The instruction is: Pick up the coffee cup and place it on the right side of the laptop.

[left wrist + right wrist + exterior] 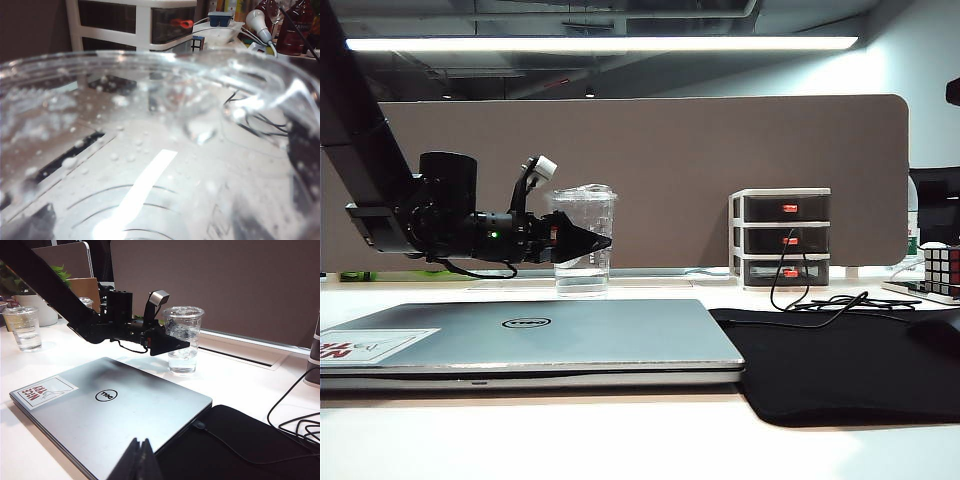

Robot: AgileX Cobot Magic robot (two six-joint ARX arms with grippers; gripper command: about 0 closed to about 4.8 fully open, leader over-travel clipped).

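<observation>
The coffee cup [583,215] is a tall clear plastic cup with a little water in it. It stands upright on the white table just behind the laptop [535,335], a closed silver Dell [107,405]. My left gripper [594,240] reaches in level from the left, open, with one finger on each side of the cup [184,327]. In the left wrist view the cup wall [160,165] fills the frame at close range. My right gripper [141,444] is shut and empty, held level, clear of the laptop.
A black cloth mat [830,365] lies right of the laptop, with black cables [820,300] trailing across it. Behind stand a small drawer unit [780,237], a Rubik's cube [942,268] and a brown partition. A second water cup [26,327] stands far left.
</observation>
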